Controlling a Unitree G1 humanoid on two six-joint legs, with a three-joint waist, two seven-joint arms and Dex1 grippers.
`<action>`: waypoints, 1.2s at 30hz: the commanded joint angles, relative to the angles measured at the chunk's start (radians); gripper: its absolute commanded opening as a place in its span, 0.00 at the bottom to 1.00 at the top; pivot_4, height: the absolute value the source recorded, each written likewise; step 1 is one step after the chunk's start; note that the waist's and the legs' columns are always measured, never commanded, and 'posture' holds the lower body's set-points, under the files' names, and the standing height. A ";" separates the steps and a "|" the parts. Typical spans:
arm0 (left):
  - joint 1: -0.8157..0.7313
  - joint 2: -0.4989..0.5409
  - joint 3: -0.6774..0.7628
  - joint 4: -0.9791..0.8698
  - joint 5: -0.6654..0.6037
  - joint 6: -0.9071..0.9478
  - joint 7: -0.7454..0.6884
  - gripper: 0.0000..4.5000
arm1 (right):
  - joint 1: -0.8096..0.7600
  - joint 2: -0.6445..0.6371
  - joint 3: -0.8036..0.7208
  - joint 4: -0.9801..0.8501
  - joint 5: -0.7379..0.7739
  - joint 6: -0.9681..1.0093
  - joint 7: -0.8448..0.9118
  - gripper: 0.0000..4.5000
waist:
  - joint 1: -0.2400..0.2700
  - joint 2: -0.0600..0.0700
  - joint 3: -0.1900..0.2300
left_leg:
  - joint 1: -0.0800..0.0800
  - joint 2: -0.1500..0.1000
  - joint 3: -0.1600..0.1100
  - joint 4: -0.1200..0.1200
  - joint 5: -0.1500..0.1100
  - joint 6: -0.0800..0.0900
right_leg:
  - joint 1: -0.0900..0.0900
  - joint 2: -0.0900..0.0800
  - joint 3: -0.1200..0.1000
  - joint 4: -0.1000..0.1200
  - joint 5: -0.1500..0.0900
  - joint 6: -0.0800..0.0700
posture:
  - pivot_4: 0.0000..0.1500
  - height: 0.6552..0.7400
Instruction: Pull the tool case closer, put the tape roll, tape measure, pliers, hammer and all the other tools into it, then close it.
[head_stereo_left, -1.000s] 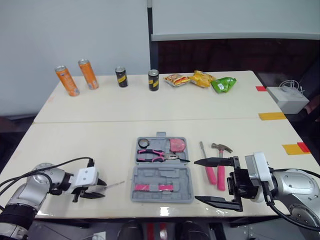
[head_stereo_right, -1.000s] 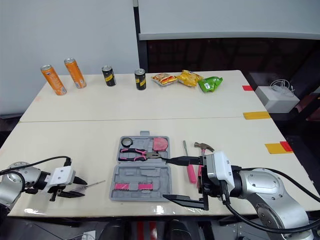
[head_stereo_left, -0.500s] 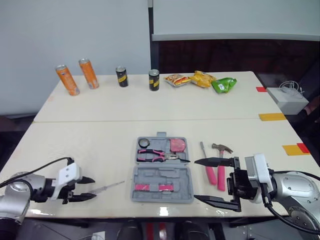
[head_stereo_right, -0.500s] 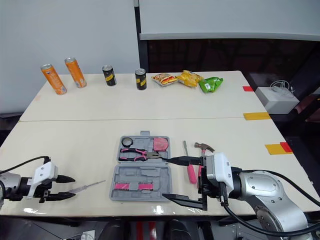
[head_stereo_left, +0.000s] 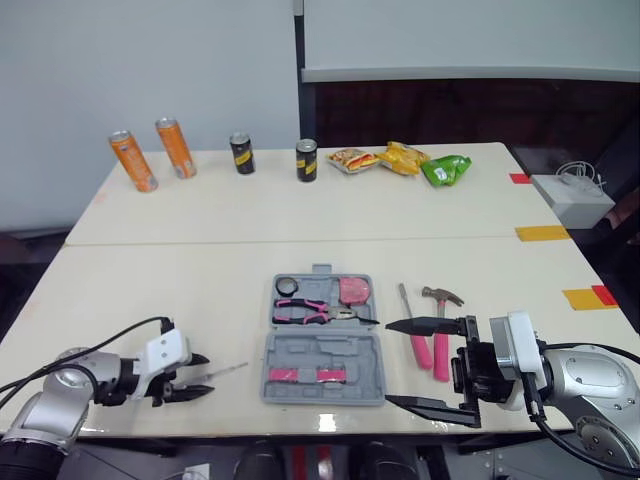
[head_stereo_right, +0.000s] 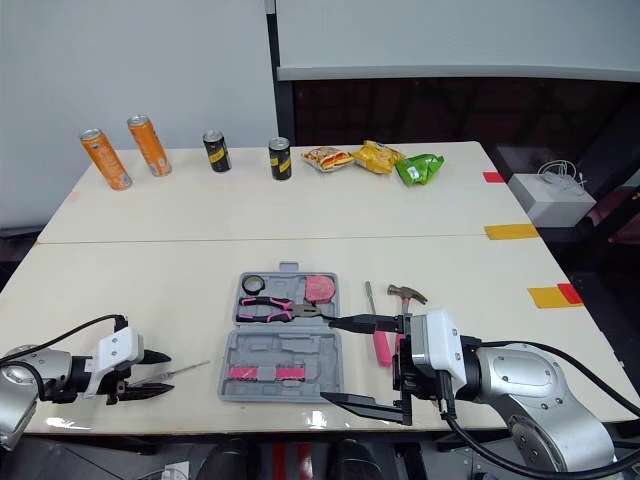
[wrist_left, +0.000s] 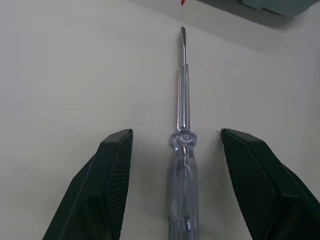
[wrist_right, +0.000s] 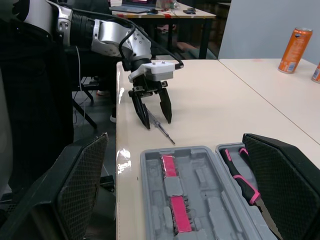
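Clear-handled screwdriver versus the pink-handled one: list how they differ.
The clear-handled screwdriver has a see-through handle; the pink-handled screwdriver has a pink one. The clear-handled screwdriver lies left of the tool case, between the open fingers of the left gripper; the pink-handled screwdriver lies right of the case, beside the hammer. The clear one's tip points toward the case; the pink one's points toward the table's far side. Both lie flat on the table, outside the case.

The tool case (head_stereo_left: 324, 347) was grey, the hammer (head_stereo_left: 441, 356) pink-handled, the screwdriver (wrist_left: 183, 165) clear, the desk (head_stereo_left: 180, 290) cream.
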 joint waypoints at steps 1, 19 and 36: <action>0.005 -0.008 -0.021 0.003 0.031 -0.048 0.012 0.48 | 0.001 -0.012 -0.025 -0.036 0.023 -0.014 0.006 1.00 | 0.000 0.000 0.000 | 0.000 0.000 0.000 0.000 0.000 0.000 | 0.000 0.000 0.000 0.000 0.000 0.000 | 1.00 1.00; -0.009 0.071 0.073 -0.166 -0.181 0.124 -0.116 0.00 | 0.005 -0.018 -0.028 -0.015 0.015 -0.027 0.010 1.00 | 0.002 -0.003 -0.002 | 0.000 0.000 0.000 0.000 0.001 0.001 | -0.001 0.000 0.000 0.000 0.000 0.000 | 1.00 1.00; -0.545 0.140 -0.262 -0.568 -0.161 0.737 -0.112 0.00 | 0.079 -0.031 -0.105 -0.016 0.003 -0.045 -0.014 1.00 | 0.001 -0.003 -0.003 | -0.002 0.000 0.001 0.000 0.001 0.002 | 0.000 0.000 0.001 0.001 0.000 0.000 | 1.00 1.00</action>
